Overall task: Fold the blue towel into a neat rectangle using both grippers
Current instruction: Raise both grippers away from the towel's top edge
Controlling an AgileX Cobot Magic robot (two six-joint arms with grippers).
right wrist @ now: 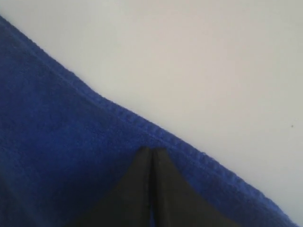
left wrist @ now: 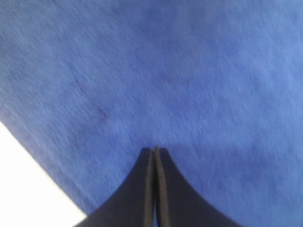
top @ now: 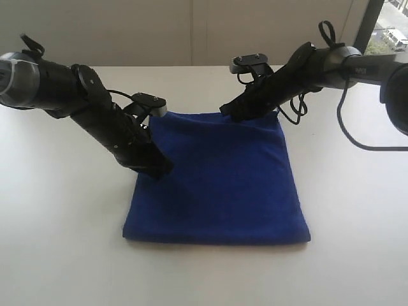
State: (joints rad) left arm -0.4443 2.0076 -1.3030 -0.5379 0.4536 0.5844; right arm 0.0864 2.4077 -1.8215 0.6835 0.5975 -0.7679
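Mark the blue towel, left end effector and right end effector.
blue towel [top: 223, 185], exterior view, centre of its top face.
left end effector [left wrist: 155, 152], left wrist view, between its closed fingertips.
right end effector [right wrist: 151, 151], right wrist view, between its closed fingertips.

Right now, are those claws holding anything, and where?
Cannot tell. Left claw and right claw are shut, tips at the flat blue towel; no pinched cloth shows.

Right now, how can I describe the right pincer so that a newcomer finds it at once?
On the white table lies one blue towel. The right pincer sits at its far hem, near the middle, jaws shut. The left pincer, by contrast, rests at the towel's left side edge.
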